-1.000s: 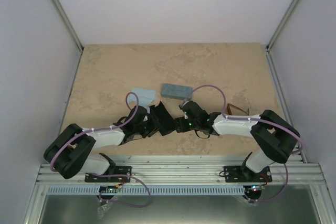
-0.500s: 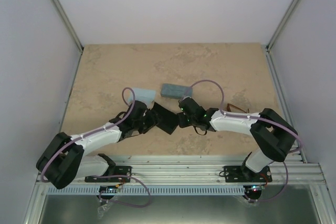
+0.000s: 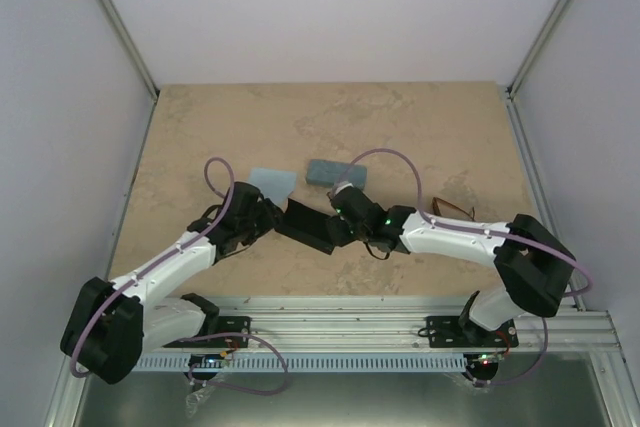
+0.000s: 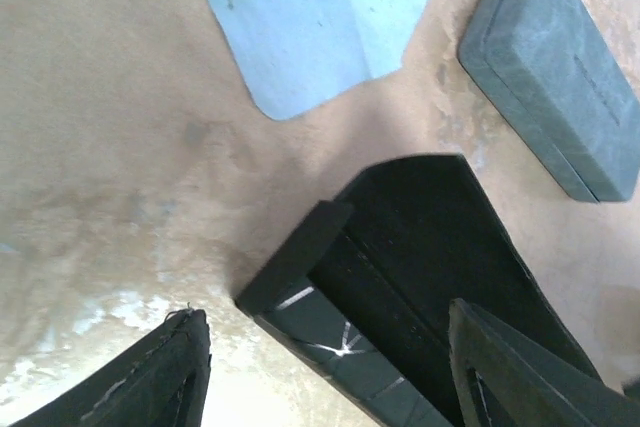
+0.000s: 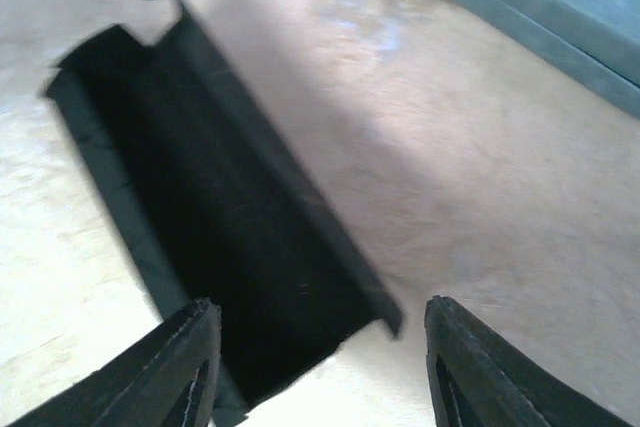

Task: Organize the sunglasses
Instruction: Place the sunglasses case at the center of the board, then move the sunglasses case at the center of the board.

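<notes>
While both arms reach farther out than a second ago, the left gripper [image 4: 325, 312] and right gripper [image 5: 320, 305] stand wide-jawed over the open black case [image 3: 306, 227], with the brown sunglasses [image 3: 453, 211] beside the right forearm.

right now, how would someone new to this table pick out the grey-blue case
Look near the middle of the tan table. The grey-blue case lies there, just right of the light-blue cloth. Unlike the black case, which lies open closer to the near edge, it is shut and pale.
</notes>
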Controlling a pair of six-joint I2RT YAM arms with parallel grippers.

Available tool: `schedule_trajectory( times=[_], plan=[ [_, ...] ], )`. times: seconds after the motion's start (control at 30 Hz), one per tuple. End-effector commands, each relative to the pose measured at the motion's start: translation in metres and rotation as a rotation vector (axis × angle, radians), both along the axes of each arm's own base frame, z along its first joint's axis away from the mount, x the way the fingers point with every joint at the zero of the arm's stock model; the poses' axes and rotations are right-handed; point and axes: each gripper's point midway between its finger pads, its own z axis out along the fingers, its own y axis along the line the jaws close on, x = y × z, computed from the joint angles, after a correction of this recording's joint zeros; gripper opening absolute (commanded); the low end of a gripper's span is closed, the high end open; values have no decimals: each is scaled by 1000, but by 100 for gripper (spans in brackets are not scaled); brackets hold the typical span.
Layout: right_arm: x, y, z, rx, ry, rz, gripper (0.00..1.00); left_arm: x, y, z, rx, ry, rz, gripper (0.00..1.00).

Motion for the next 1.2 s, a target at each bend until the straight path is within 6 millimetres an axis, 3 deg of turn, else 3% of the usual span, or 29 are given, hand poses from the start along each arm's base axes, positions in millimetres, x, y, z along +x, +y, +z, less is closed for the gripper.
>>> schedule_trajectory(
  times=[0.0,0.1,0.3,0.47,0.9,1.17],
  plan=[
    [-18,31,33,66,-46,99,54,11,19,8,71,-22,40,67],
    [-33,53,36,96,-40,171,50,19,31,9,99,-25,69,65],
    [-62,99,19,188,52,334,47,47,58,10,176,-19,139,61],
    [-57,117,4,192,60,357,44,69,67,1,174,7,154,55],
    [-46,125,-31,179,129,312,45,82,71,-23,146,59,159,53],
    [-25,103,-54,129,146,149,46,84,79,-29,152,66,181,54]
  ],
)
